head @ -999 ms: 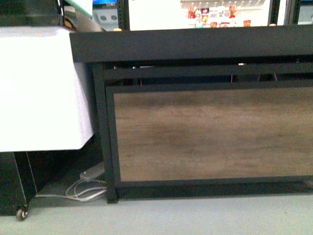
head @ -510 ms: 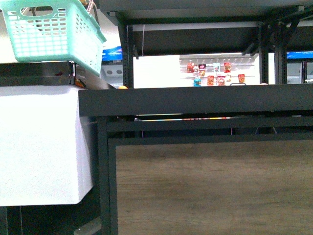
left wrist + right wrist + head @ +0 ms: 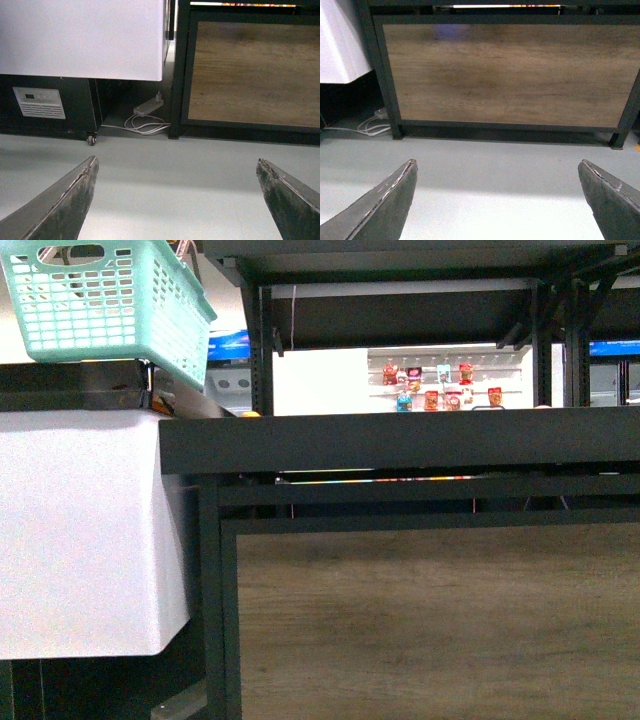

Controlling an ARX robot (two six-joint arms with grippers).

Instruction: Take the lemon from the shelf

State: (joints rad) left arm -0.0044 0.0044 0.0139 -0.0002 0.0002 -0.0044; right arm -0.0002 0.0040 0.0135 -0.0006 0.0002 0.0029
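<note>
The shelf [image 3: 420, 315] is a black metal-framed unit with wide flat tiers and thick posts, filling the front view straight ahead. The lemon does not show in any view. A small yellow-orange sliver [image 3: 250, 414] peeks over the front edge of the wide tier; I cannot tell what it is. My left gripper [image 3: 176, 161] hangs open over bare grey floor, low in front of the units. My right gripper [image 3: 496, 163] is open too, with nothing between its fingers, also above the floor.
A wood-panelled unit with a dark frame [image 3: 430, 620] stands below the wide tier. A white cabinet [image 3: 80, 530] sits to the left, with a mint-green basket [image 3: 110, 300] above it. A power strip and white cable [image 3: 147, 115] lie on the floor between them.
The front view has risen: a second ago it showed the floor and cable, now the basket and upper tiers. Since half a second ago it has shifted only slightly.
</note>
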